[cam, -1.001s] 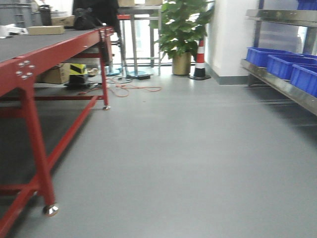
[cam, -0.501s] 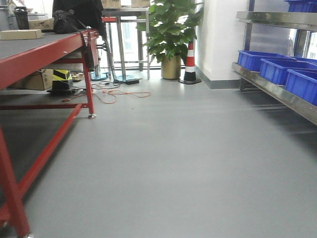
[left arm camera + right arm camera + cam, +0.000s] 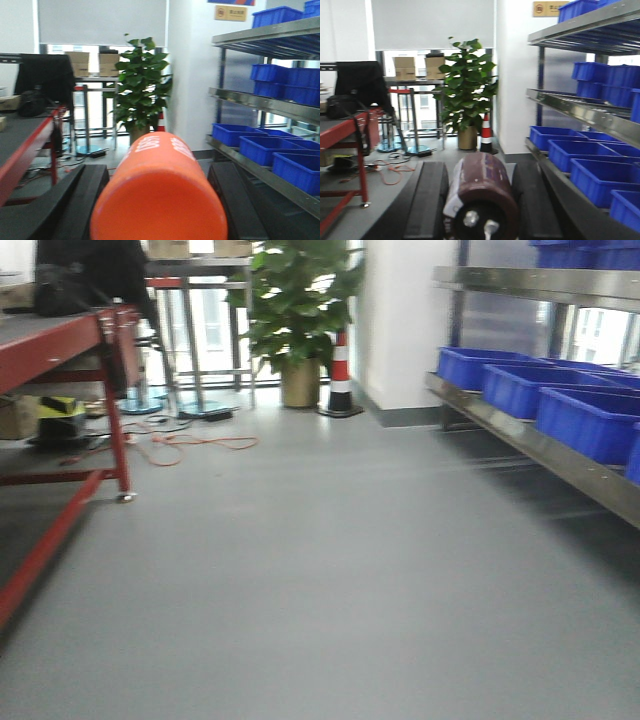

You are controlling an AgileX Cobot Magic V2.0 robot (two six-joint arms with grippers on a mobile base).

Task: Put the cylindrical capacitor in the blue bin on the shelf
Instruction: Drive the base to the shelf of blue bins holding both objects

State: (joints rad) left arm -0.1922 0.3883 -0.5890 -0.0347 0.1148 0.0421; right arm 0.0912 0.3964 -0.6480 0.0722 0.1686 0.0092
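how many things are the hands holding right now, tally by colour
orange cylinder, in the left hand: 1
dark brown cylindrical capacitor, in the right hand: 1
total: 2

The grey floor (image 3: 330, 580) in the middle lies open from near to far. The red-framed table (image 3: 40, 352) closes the left side, the shelf (image 3: 560, 455) with its blue bins (image 3: 590, 420) the right. At the far end stand a plant (image 3: 300, 310) and a striped cone (image 3: 340, 375); an orange cable (image 3: 195, 445) lies far left.
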